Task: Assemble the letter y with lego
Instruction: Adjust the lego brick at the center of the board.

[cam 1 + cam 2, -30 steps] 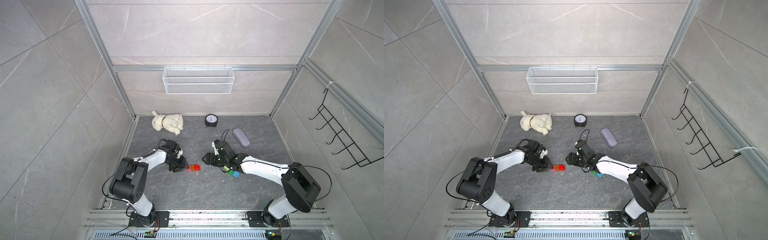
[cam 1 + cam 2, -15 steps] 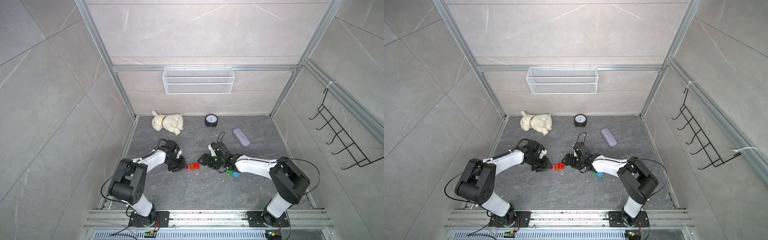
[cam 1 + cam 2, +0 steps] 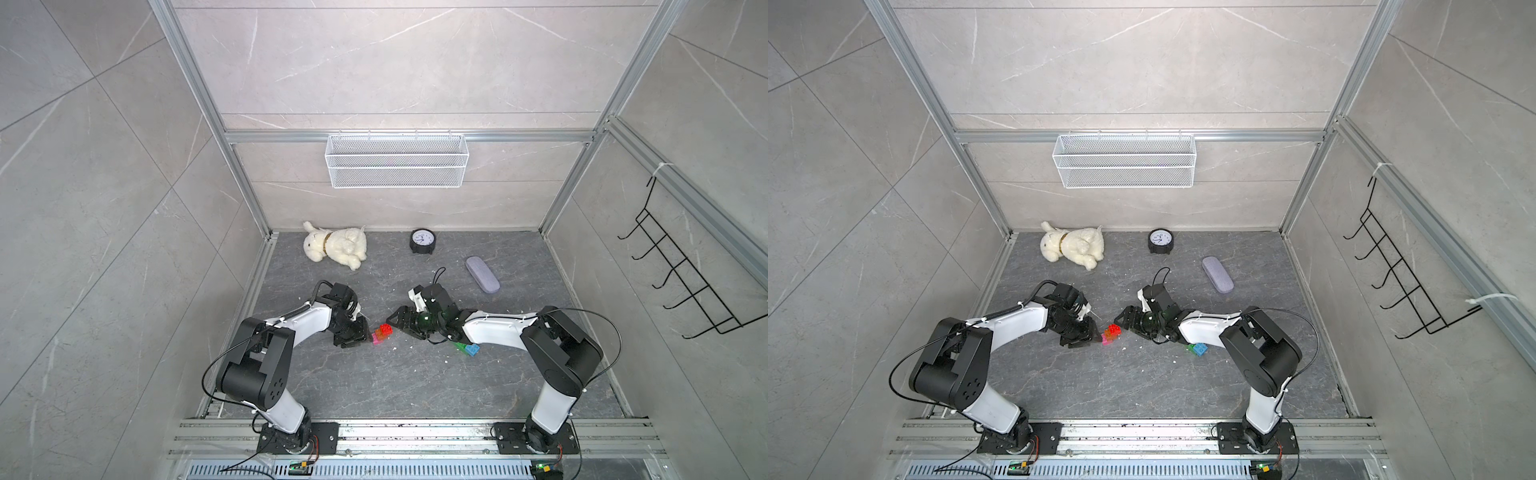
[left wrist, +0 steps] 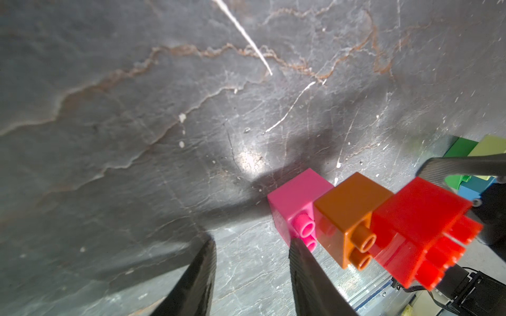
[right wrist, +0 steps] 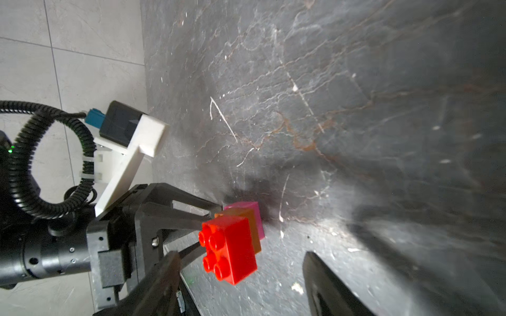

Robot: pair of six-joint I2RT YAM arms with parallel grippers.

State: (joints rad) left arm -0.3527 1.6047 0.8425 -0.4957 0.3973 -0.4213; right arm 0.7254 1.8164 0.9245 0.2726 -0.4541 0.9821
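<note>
While you are lining up the right gripper (image 3: 397,325) on the stem (image 3: 1112,333), its jaws are standing apart with the red brick (image 5: 232,246) between them, and I am not seeing either pad touching it. The left gripper (image 4: 252,242) is sitting with its jaws about half open and nothing between them. One finger (image 4: 306,273) is lying right at the studs of the pink brick (image 4: 295,194), though I cannot tell whether it is touching. The stem is lying on its side between your two arms: pink, orange brick (image 4: 350,197) and red, stepped and joined.

To do this well, you are wanting the right pads meeting the red brick's flat sides squarely and closing gently, so the stepped joints are not twisting apart. The left finger is looking useful as a backstop. The green brick (image 4: 460,147), yellow-green brick (image 4: 490,145) and blue brick (image 4: 471,190) are waiting in a cluster under your right forearm, so I am judging the crossbar and arm tips not yet done.

The dark veined stone floor (image 3: 415,382) is looking smooth and flecked with white crumbs, so bricks are likely sliding when nudged. Grey tiled walls and an aluminium frame are enclosing you. A plush dog (image 3: 336,247), clock (image 3: 422,241) and grey case (image 3: 482,274) are lying towards the back, well apart from the work. A wire basket (image 3: 397,160) and hook rack (image 3: 681,282) are hanging on the walls.
</note>
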